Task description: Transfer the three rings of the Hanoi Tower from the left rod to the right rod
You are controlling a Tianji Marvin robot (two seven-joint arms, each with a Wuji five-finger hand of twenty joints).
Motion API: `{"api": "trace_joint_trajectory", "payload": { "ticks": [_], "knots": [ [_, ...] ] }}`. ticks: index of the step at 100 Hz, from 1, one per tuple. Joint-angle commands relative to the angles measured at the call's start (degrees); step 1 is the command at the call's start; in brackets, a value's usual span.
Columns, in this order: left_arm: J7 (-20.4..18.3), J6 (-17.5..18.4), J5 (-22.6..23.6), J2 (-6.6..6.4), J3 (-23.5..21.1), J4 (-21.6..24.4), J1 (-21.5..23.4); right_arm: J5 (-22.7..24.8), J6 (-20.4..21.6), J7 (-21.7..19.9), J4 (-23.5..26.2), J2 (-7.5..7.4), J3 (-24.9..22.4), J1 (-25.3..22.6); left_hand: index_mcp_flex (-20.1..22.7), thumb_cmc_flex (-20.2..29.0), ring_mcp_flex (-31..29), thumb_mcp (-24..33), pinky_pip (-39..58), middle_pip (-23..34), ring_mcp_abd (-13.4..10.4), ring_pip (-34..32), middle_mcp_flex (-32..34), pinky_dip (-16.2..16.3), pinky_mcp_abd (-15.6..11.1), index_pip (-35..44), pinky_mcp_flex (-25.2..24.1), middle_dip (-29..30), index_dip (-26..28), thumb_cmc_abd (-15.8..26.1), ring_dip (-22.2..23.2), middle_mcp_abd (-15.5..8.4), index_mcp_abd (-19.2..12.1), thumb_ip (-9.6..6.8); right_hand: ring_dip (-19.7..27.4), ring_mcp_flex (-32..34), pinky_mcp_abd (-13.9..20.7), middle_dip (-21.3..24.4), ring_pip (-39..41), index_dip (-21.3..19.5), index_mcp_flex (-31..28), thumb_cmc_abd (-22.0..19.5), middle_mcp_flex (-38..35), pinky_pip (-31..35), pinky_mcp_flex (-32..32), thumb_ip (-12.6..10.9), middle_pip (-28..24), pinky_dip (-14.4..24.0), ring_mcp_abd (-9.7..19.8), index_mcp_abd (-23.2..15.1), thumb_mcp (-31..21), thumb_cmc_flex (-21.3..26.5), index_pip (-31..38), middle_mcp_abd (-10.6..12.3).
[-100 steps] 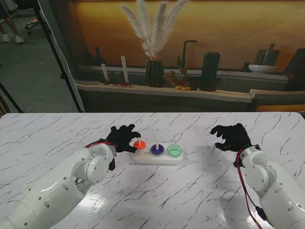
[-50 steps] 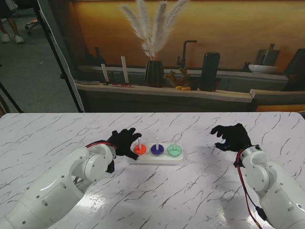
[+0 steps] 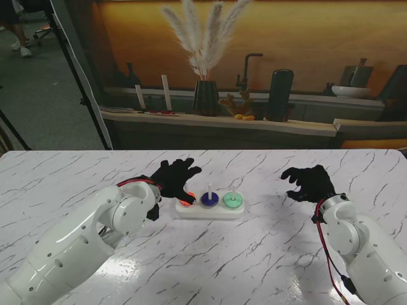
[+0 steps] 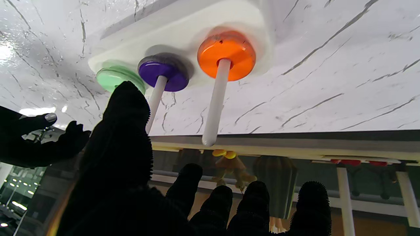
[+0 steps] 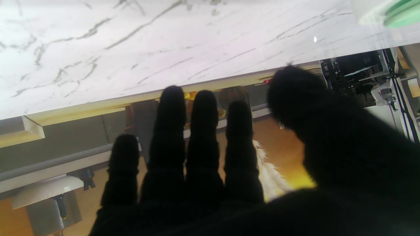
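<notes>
Your black-gloved left hand (image 3: 173, 176) hovers empty, fingers (image 4: 128, 108) spread, over the flat orange plastic ring (image 4: 226, 54) seated on its left white rod (image 4: 215, 101); descend carelessly and you jam that rod.

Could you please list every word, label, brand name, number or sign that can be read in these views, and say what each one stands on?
None: no readable text shows in any view.
The orange ring, purple ring, green ring, white base and marble table are unmarked.
The black-gloved left hand and right hand carry no lettering.
The background shelf items are too small and blurred to tell.
</notes>
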State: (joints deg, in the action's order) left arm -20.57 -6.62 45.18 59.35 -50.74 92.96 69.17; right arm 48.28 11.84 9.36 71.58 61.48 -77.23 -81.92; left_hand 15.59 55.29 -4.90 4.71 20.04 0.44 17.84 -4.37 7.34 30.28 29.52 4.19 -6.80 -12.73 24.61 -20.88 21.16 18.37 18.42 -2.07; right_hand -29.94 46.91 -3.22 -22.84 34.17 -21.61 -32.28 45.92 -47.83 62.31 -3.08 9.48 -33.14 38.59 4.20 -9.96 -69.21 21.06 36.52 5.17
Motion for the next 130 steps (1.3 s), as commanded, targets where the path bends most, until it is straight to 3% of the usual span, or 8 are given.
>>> {"api": "trace_joint_trajectory", "payload": {
  "ticks": [1, 17, 27, 39, 95, 130],
  "knots": [
    [-0.15, 1.04, -0.83, 0.62, 1.13, -0.36, -1.29, -0.05, -0.2, -0.11, 0.27, 0.32, 0.1, -0.57, 0.53, -0.65, 1.29, -0.33, -2.24, -0.03, 0.49, 0.87, -2.1, -0.07, 1.04, 0.22, -0.44, -0.75, 0.15, -0.14, -0.81, 0.19, 1.14, 0.98, -0.53, 0.53, -17.58, -0.42, 1.1, -0.53, 0.0, -0.21, -0.53, 0.87, 0.6, -2.74, -0.82, 0.87, 0.62, -0.22, -0.39, 0.18, 0.66, 0.89],
    [1.99, 0.69, -2.23, 1.32, 5.21, -3.49, -4.12, 0.11, -0.4, -0.15, 0.62, 0.3, -0.52, -0.85, 1.43, -0.8, 0.64, -0.52, -1.99, 0.49, 0.27, 0.62, -1.91, 0.35, 1.21, 0.82, 0.02, -1.87, 0.59, -0.3, -0.74, -0.49, 0.87, 1.01, -0.53, 0.49, -17.57, -0.41, 1.09, -0.54, 0.0, -0.22, -0.44, 0.86, 0.63, -2.74, -0.78, 0.88, 0.65, -0.17, -0.36, 0.22, 0.67, 0.89],
    [6.61, 1.43, -2.28, 2.34, 8.0, -6.99, -5.8, 0.28, -0.49, -0.05, 0.77, 0.29, -0.97, -1.02, 2.61, -0.75, -1.31, -0.28, -1.08, 1.22, 0.53, -0.32, -0.82, 1.19, 1.53, 1.74, 0.59, -3.9, 1.41, -1.22, -0.22, -1.18, -0.01, 0.83, -0.54, 0.53, -17.59, -0.41, 1.11, -0.54, -0.06, -0.24, -0.47, 0.87, 0.6, -2.74, -0.8, 0.88, 0.68, -0.1, -0.37, 0.21, 0.68, 0.91],
    [7.52, 2.0, -2.21, 2.72, 10.72, -9.14, -7.81, 0.38, -0.5, -0.12, 0.9, 0.26, -1.43, -1.27, 2.72, -0.75, -1.39, 0.12, -0.7, 1.1, 0.31, -0.35, -0.4, 1.4, 1.54, 2.01, 0.42, -4.26, 1.78, -1.58, -0.08, -1.43, -0.43, 0.73, -0.55, 0.55, -17.58, -0.42, 1.14, -0.54, -0.04, -0.27, -0.48, 0.86, 0.6, -2.74, -0.82, 0.89, 0.73, -0.19, -0.33, 0.16, 0.67, 0.93],
    [4.53, 1.47, -3.66, 2.88, 19.14, -12.75, -13.36, 0.18, -0.53, -0.14, 0.9, 0.28, -2.23, -1.71, 2.15, -2.15, 0.06, 2.1, -0.63, 0.53, -0.46, 0.5, -1.37, 1.0, 1.28, 2.39, -0.2, -4.71, 3.2, -2.47, -0.36, -1.43, -0.49, 0.71, -0.54, 0.37, -17.57, -0.43, 1.12, -0.52, 0.07, -0.33, -0.44, 0.85, 0.63, -2.77, -0.83, 0.91, 0.68, -0.11, -0.27, 0.16, 0.61, 0.88],
    [6.22, 3.1, -1.85, 3.17, 22.68, -15.8, -15.39, -0.03, -0.51, -0.24, 0.8, 0.29, -2.27, -1.78, 1.89, -1.73, -0.34, 4.13, -0.45, 0.69, -0.6, 0.14, -1.14, 1.02, 1.31, 3.11, 0.01, -4.9, 4.64, -3.74, -0.16, -1.85, -2.36, 0.55, -0.56, 0.43, -17.54, -0.44, 1.18, -0.53, 0.01, -0.44, -0.43, 0.85, 0.63, -2.78, -0.84, 0.93, 0.7, -0.11, -0.27, 0.16, 0.64, 0.92]
  ]
}}
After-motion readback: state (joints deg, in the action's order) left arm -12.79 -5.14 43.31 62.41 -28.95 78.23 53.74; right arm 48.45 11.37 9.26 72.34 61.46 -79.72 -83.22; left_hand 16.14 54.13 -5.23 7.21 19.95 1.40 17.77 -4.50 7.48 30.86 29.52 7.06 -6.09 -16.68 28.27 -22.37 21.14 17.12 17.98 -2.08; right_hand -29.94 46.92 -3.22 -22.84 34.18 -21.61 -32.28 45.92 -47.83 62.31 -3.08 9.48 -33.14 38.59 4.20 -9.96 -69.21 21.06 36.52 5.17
